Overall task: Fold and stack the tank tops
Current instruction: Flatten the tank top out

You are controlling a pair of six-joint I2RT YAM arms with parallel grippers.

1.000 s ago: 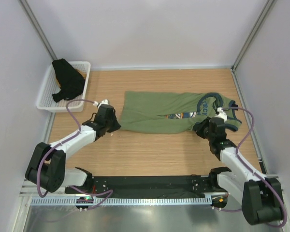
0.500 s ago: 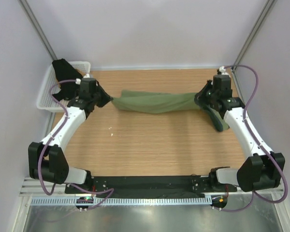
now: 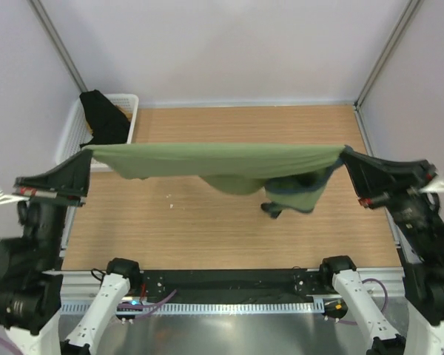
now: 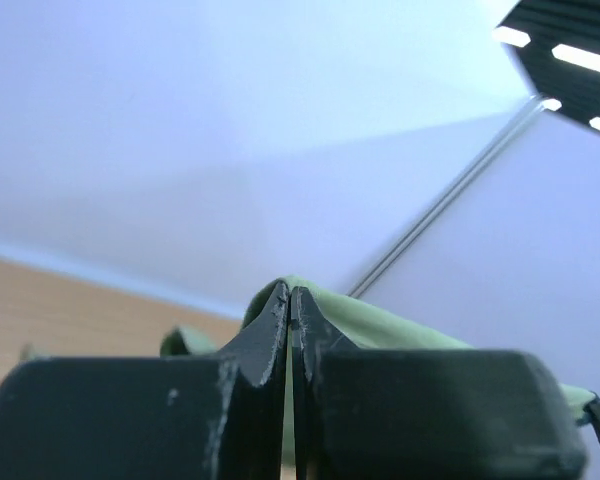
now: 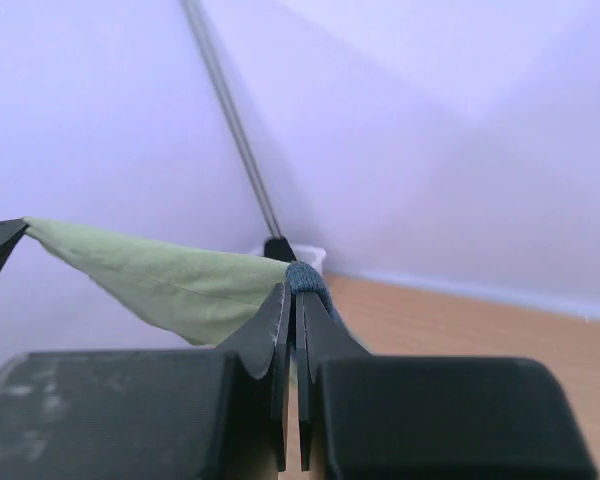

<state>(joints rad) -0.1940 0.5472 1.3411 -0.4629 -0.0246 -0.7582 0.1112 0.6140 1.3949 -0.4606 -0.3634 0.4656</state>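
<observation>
The olive green tank top (image 3: 207, 159) is stretched in the air high above the table, hanging in a fold near its right end. My left gripper (image 3: 86, 151) is shut on its left end; green cloth (image 4: 380, 320) bulges over the closed fingertips. On the other side my right gripper (image 3: 346, 152) is shut on the navy-trimmed edge (image 5: 305, 277), with green cloth (image 5: 170, 280) running off to the left. The black tank top (image 3: 103, 118) lies bunched in the white basket (image 3: 126, 100) at the far left.
The wooden table (image 3: 207, 222) lies below the raised cloth. A small white speck (image 3: 172, 207) sits on it. Metal frame posts (image 3: 388, 52) stand at the back corners, and white walls close in on three sides.
Both arms have risen from the table and swung outward, lifting the green tank top from the wood and pulling it taut between them.
</observation>
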